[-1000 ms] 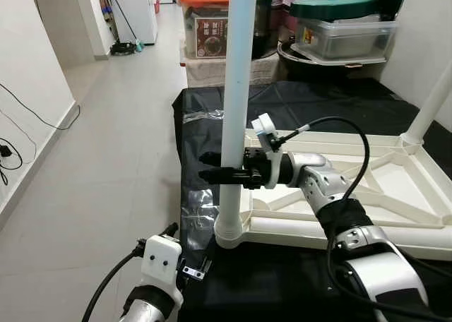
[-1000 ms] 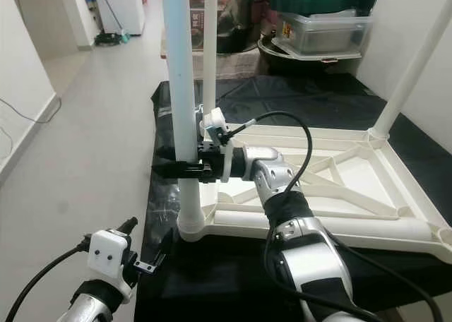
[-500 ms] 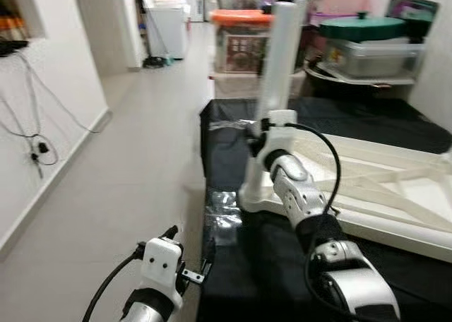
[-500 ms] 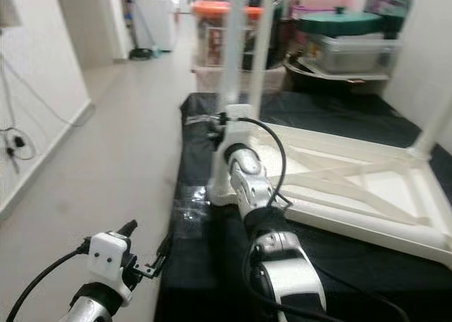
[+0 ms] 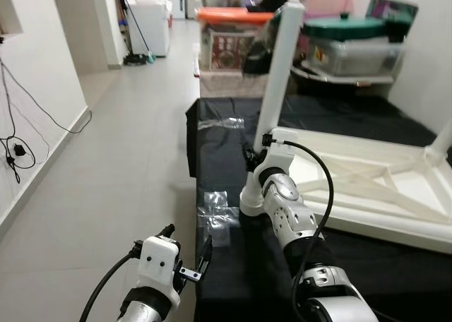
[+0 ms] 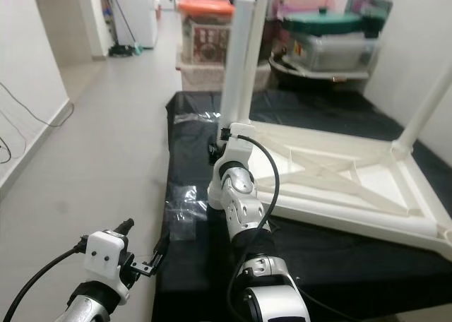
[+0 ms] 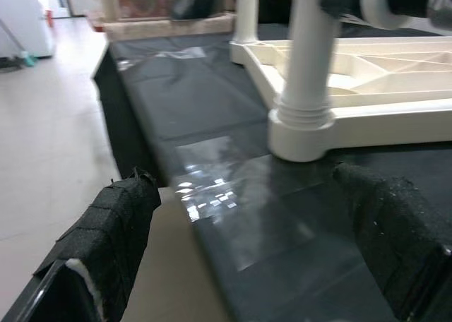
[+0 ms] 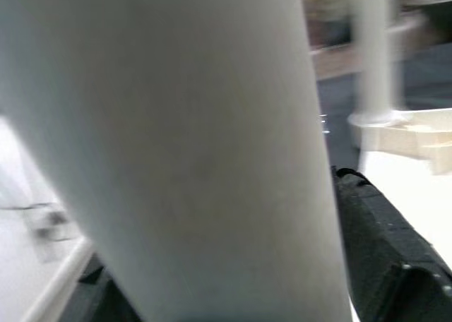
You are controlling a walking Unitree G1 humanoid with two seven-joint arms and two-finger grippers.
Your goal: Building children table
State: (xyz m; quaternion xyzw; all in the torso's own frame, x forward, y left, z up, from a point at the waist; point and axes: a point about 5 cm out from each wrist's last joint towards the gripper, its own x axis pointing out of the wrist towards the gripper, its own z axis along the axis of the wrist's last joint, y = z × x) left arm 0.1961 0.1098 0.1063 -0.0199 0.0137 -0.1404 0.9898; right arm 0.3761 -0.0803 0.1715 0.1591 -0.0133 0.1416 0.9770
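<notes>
Gripping the near white table leg, the right gripper has its black fingers closed around the tube, low down, just above the corner socket. In the right wrist view the leg is a big pale blur right against the pads. The leg stands upright, seated in the socket at the corner of the upturned white plastic tabletop, which lies w/ ribbed underside up on a black sheet. A 2nd leg stands beyond the held one, seen in the right eye view; a 3rd leg rises at the far right corner, well apart from the right gripper.

Left gripper hangs low, below and to the left of the right one, over the edge of the black sheet, fingers spread open, holding nothing; its wrist view looks at the socket base and shiny clear tape patch on the sheet.

Beyond the right gripper: orange-lid storage box, clear bins w/ green lid, a white appliance down the hall. Grey tile floor to the left; wall cables at far left.
</notes>
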